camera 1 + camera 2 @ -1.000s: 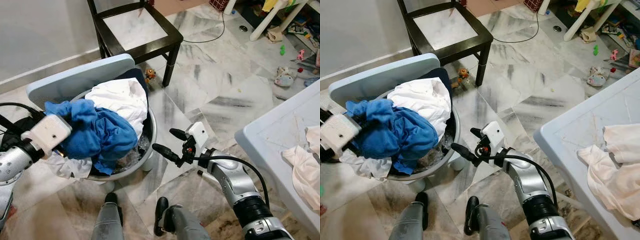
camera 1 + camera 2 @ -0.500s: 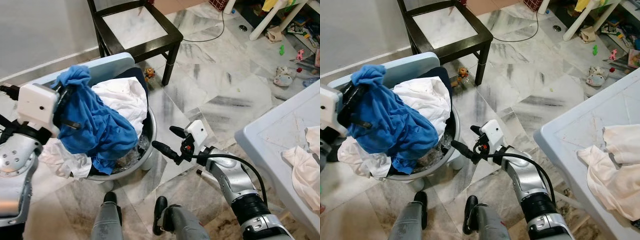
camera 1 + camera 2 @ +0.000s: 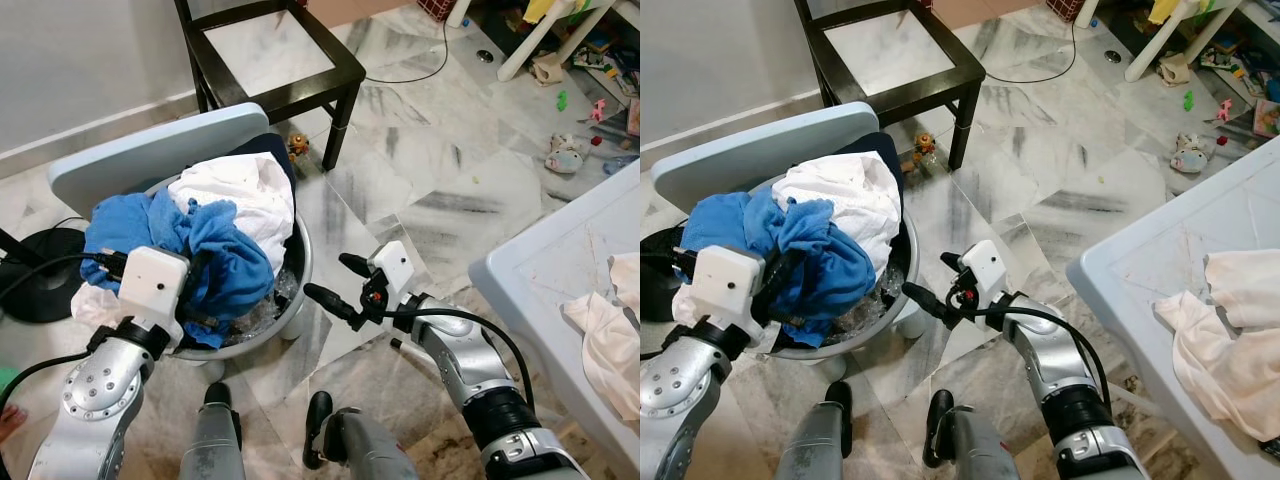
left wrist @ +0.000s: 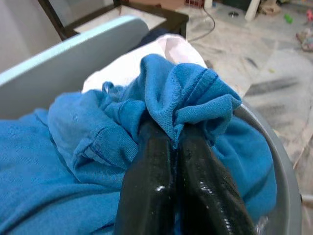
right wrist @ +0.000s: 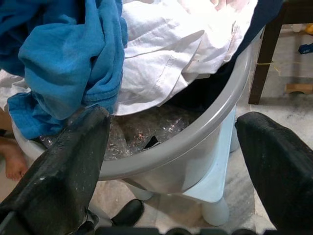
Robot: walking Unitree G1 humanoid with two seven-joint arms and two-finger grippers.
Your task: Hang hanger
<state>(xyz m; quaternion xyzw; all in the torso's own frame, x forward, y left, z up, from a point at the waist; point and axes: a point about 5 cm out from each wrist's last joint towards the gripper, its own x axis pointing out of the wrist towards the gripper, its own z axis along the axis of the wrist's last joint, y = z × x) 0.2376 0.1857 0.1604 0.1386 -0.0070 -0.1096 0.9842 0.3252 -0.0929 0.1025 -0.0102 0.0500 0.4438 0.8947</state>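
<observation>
A grey round laundry basket [image 3: 293, 300] stands on a pale blue plastic seat, heaped with a blue garment [image 3: 228, 262] and a white garment [image 3: 245, 195]. My left gripper [image 4: 174, 141] is shut on a bunched fold of the blue garment [image 4: 195, 98], low over the near side of the basket; its white wrist box [image 3: 152, 286] sits just before the cloth. My right gripper [image 3: 330, 279] hangs open beside the basket's right rim, with nothing between its fingers. Crumpled clear plastic [image 5: 146, 129] lies in the basket under the clothes.
A pale blue board [image 3: 150, 155] leans behind the basket and a black chair [image 3: 275, 60] stands beyond it. A pale blue table [image 3: 560, 270] with white cloth [image 3: 600, 340] is at the right. Toys [image 3: 570, 155] litter the far floor. A person's foot [image 5: 13, 164] is by the basket.
My left gripper, which held the blue garment above the basket, has moved with it toward the near side at about the same height. The right arm has stayed still.
</observation>
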